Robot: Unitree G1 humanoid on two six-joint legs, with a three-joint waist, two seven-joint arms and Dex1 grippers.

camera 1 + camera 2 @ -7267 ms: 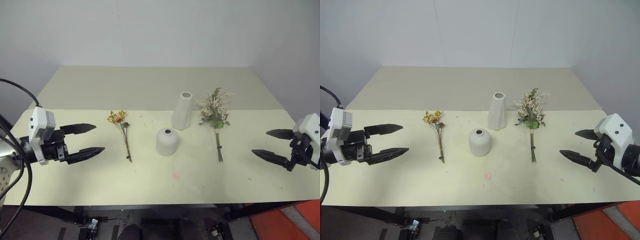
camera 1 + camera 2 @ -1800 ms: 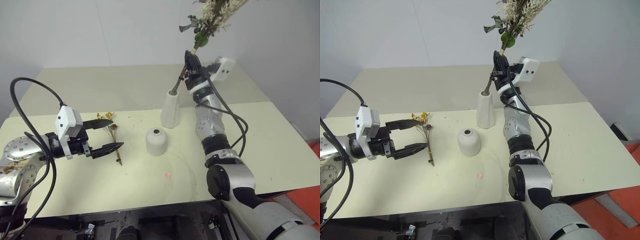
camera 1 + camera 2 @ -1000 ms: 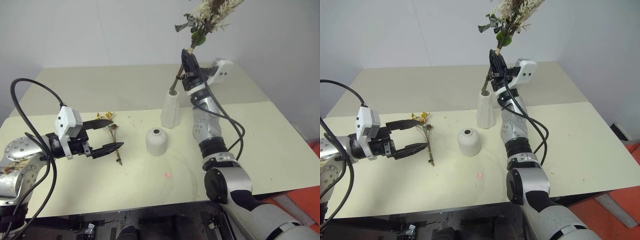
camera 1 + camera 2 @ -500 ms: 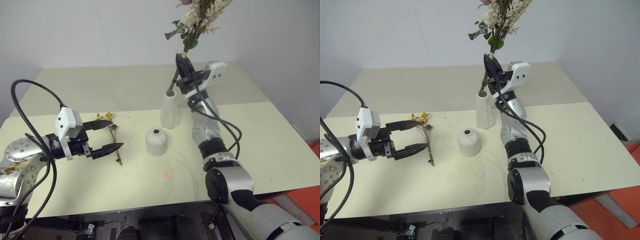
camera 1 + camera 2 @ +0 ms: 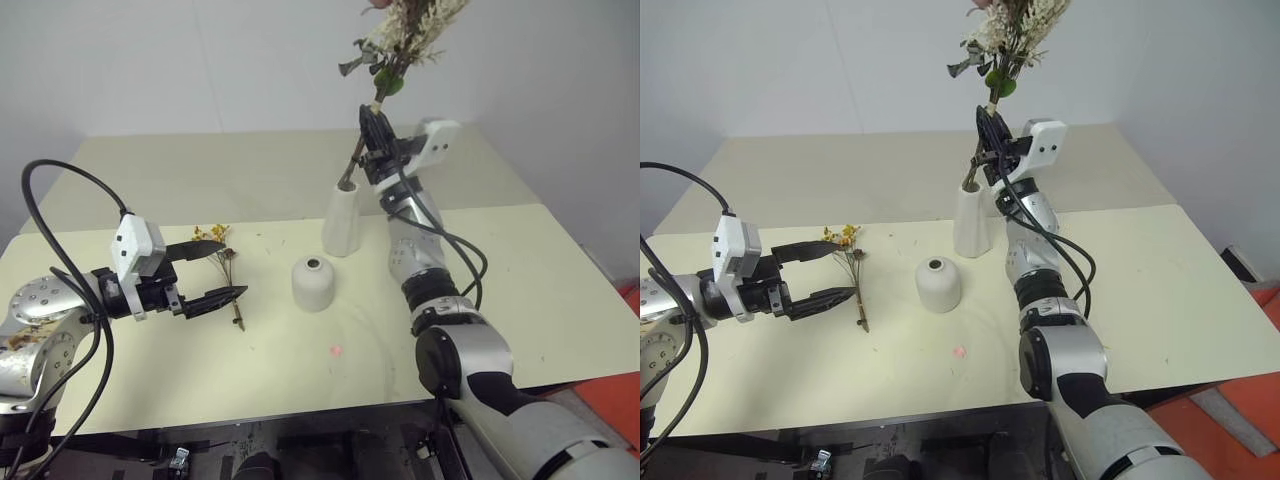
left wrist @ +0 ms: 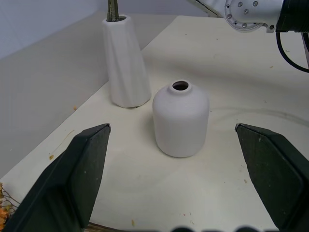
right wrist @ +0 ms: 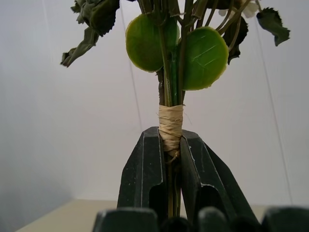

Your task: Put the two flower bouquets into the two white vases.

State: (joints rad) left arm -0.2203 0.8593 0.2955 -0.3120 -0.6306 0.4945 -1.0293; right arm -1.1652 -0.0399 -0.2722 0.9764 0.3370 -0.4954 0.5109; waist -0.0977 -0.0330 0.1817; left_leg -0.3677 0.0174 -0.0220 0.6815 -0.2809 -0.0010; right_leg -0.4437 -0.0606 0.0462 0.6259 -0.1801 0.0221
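Right tool (image 5: 375,135) clamping larger cream-and-green bouquet (image 5: 400,40) by taped stems, stem ends entering tall tapered white vase (image 5: 341,220) mouth. Next: lowering straight, releasing. Left tool (image 5: 205,275) hovering wide open, holding nothing, beside small orange-yellow bunch (image 5: 226,262) lying on table (image 5: 560,300); squat white vase (image 5: 312,283) waiting.

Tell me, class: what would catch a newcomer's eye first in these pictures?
First, the large bouquet held high by the right gripper, shut on its stems, whose ends sit in the mouth of the tall white vase near the table's middle. Next, the left gripper hovering open beside the small orange-yellow bouquet, which lies flat on the table. Between them stands the squat white vase, empty.
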